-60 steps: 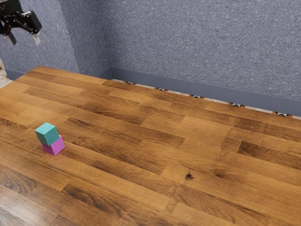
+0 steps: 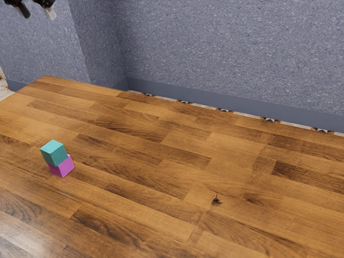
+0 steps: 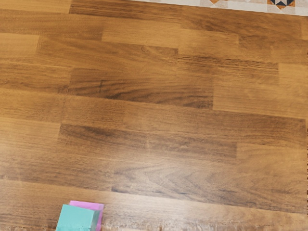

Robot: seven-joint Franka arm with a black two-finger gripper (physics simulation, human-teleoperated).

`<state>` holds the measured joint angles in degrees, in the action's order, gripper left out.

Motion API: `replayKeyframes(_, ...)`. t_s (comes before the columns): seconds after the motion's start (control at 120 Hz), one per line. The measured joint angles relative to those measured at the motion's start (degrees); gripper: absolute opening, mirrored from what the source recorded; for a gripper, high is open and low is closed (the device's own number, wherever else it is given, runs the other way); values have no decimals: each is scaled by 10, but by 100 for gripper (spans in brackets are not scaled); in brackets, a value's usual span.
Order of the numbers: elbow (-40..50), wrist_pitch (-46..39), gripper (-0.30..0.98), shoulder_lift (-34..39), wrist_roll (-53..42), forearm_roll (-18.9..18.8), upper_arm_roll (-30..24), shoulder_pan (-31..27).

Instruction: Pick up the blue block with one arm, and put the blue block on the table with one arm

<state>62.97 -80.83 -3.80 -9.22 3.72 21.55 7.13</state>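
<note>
High above the table, at the exterior view's upper left, is my gripper [image 2: 38,13], open, its two fingers apart with nothing between them. The blue block [image 2: 54,153], teal in colour, rests on top of a magenta block [image 2: 62,166] at the exterior view's left, slightly offset from it. My gripper is well above both blocks and touches neither. In the wrist view, the blue block [image 3: 76,219] covers much of the magenta block [image 3: 88,205].
The wooden table [image 2: 161,161] extends broadly to the exterior view's right of the blocks. Behind it stands a blue-grey wall [image 2: 226,48] with a corner, and patterned floor tiles [image 3: 240,5] lie past the table's edge.
My gripper has risen and shifted somewhat toward the exterior view's right, still open. Both blocks have stayed where they were.
</note>
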Motion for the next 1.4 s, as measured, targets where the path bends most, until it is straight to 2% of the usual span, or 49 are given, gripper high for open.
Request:
replayKeyframes(0.067,67,20,66,30,-7,-23,9,47)
replayKeyframes(0.125,237,6,66,136,-13,-57,18,95)
replayKeyframes(0.175,359,-25,66,191,-18,-85,40,48)
replayKeyframes(0.25,419,-69,66,182,-24,-111,80,24)
replayKeyframes(0.325,435,-104,66,177,-31,-125,102,21)
replayKeyframes(0.5,474,-192,66,140,-60,-137,116,18)
replayKeyframes(0.808,549,-356,66,62,-103,-133,117,18)
replayKeyframes(1.017,548,-412,66,25,-144,-77,116,7)
replayKeyframes(1.258,547,-442,66,-21,-190,-45,107,-45)
replayKeyframes(1.4,547,-455,66,-38,-211,-36,96,-49)
